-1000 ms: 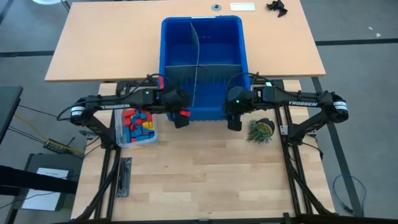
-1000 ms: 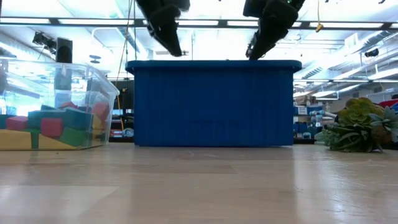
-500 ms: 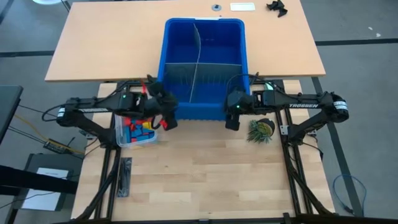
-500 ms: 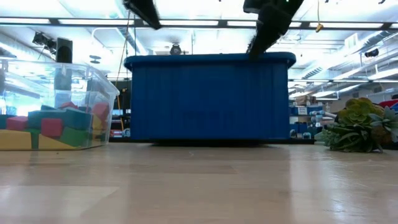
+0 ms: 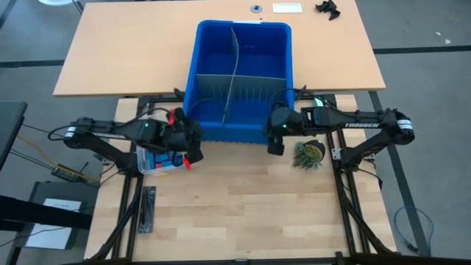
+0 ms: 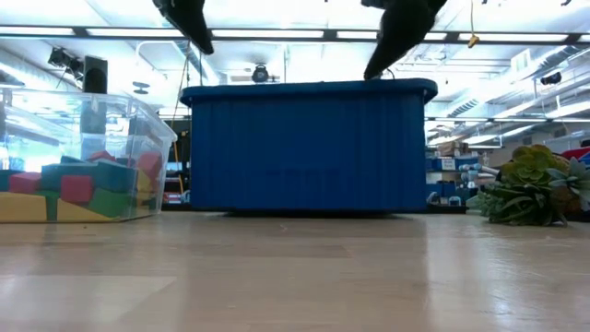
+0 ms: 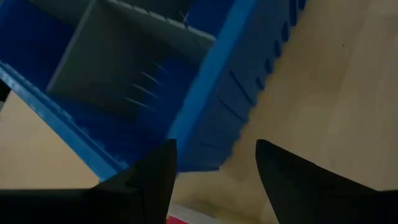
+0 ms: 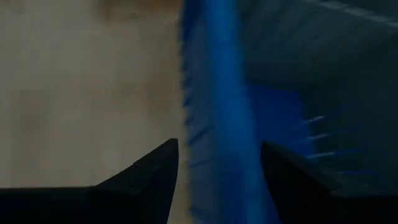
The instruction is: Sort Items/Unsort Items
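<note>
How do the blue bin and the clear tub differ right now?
The blue bin is large, opaque and split by grey dividers into compartments that look empty; the clear tub is smaller, see-through, undivided and holds the coloured blocks. The left gripper hangs by the tub, the right gripper by the bin's near right corner. Both containers stand upright on the table.

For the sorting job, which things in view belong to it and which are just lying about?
Part of the job:
- toy blocks in the clear tub
- blue bin with grey dividers
- left claw, open, beside the tub
- right claw, open, at the bin's near right corner

Lying about:
- small plant
- black object at the far table edge
</note>
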You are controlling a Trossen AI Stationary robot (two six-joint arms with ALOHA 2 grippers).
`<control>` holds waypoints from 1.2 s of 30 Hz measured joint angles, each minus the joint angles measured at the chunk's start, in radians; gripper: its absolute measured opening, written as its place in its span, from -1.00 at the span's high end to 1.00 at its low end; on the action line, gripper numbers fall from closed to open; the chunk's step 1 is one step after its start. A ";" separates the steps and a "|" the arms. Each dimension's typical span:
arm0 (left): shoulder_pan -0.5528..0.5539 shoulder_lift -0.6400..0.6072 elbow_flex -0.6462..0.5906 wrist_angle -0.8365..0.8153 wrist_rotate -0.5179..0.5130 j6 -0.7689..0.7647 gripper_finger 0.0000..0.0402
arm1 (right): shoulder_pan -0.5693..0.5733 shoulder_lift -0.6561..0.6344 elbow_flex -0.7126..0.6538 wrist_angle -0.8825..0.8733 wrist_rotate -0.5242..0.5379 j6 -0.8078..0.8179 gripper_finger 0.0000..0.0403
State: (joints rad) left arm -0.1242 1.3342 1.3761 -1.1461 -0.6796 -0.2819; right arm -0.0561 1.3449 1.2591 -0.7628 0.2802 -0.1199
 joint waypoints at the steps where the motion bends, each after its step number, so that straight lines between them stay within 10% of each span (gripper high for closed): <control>1: -0.003 0.000 -0.010 0.001 0.000 -0.014 -0.14 | 0.010 -0.001 0.000 -0.023 -0.027 0.003 -0.13; 19: -0.148 -0.017 0.002 0.005 -0.003 -0.131 -0.14 | 0.148 -0.022 -0.001 -0.092 -0.022 0.086 -0.07; 36: -0.382 -0.049 -0.064 -0.299 0.167 -0.630 -0.14 | 0.209 -0.022 -0.001 -0.019 -0.008 0.221 -0.07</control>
State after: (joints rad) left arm -0.5060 1.2856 1.3119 -1.4452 -0.5122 -0.9121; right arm 0.1524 1.3228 1.2583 -0.7820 0.2724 0.1014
